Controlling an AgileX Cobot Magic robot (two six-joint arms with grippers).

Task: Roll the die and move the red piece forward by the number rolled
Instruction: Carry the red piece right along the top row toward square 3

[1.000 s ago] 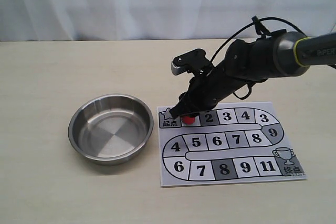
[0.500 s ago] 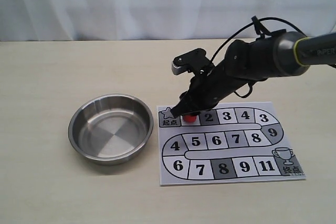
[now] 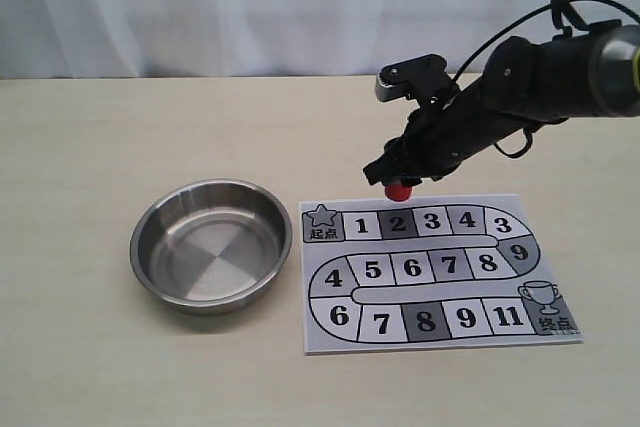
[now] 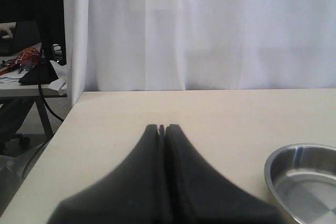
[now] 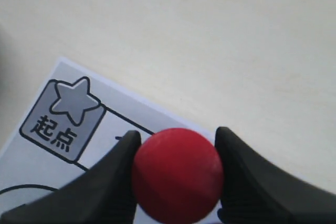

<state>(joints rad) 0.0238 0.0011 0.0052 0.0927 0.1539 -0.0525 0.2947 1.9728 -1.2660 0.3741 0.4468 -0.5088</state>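
Observation:
My right gripper is shut on the red piece, which hangs in the air just beyond the far edge of the game board, above squares 1 and 2. In the right wrist view the red piece fills the gap between the two black fingers, with the star start square to its upper left. The left gripper is shut and empty over the bare table, far from the board. The die is not visible in any view.
A steel bowl stands left of the board, and its inside looks empty; its rim also shows in the left wrist view. The table's far edge and a white curtain lie behind.
The right gripper has lifted the red piece off the board near square 1 and carried it up, back and to the right. The left gripper and the bowl have not moved.

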